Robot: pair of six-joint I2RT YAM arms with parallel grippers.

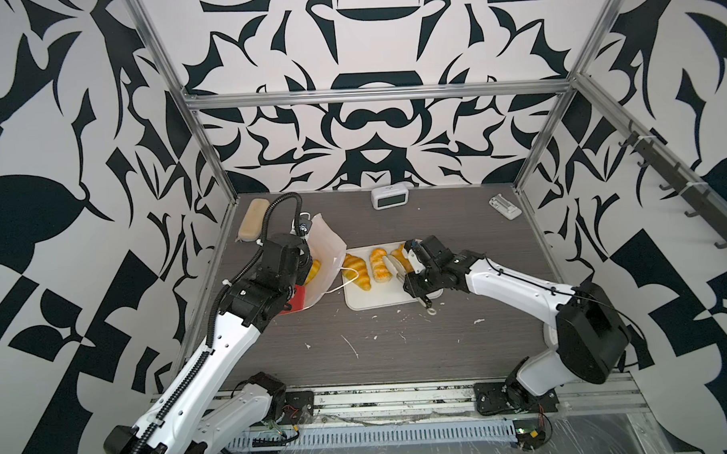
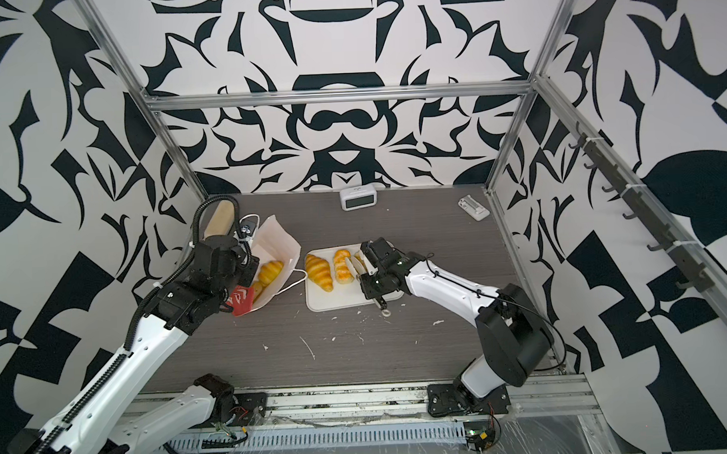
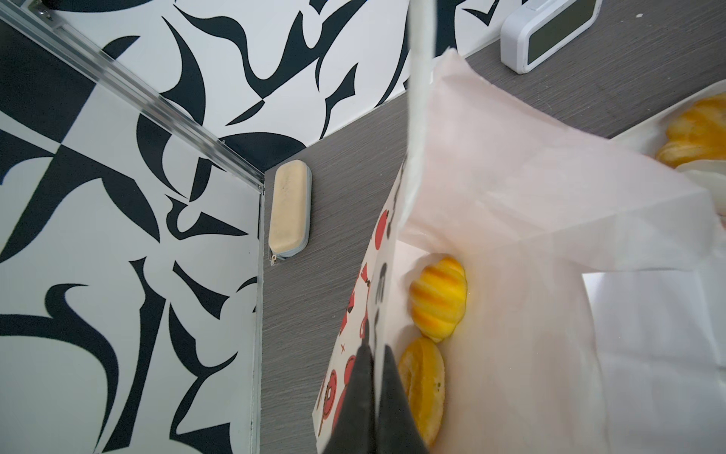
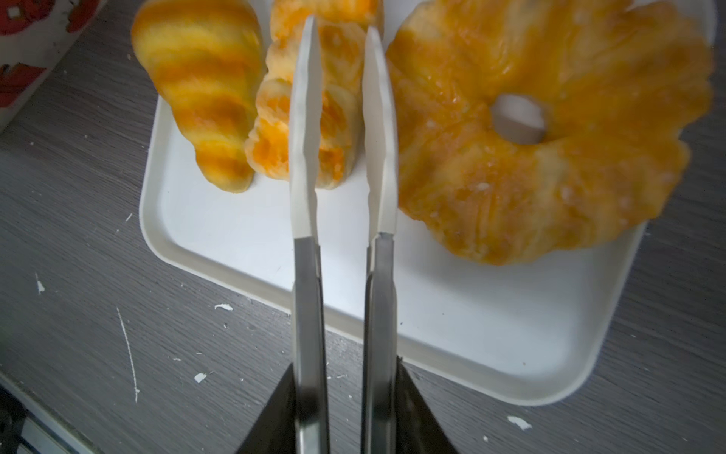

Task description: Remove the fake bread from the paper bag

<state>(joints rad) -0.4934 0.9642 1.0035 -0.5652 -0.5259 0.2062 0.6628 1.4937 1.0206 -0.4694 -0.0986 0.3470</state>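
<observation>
Looking down in both top views, the wall of the paper bag [image 2: 277, 239] is seen pinched in the fully closed left claw [image 2: 250, 280]. In the left wrist view, two glossy golden pieces of fake bread [image 3: 438, 298] are found inside, just beside the jaws; the thin paper could be torn if tugged. In the right wrist view, tongs [image 4: 304, 157] are clamped by the right claw [image 4: 345, 424], their tips slightly parted and empty, above more pieces on the tray [image 4: 235, 243].

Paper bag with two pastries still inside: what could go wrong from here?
The left gripper pinches just one wall of the paper bag; a slip might let it sag over the croissant roll and small ring inside. The tongs in the right gripper hang beside the braided roll and large ring on the tray; lifting away could nudge them off.
</observation>
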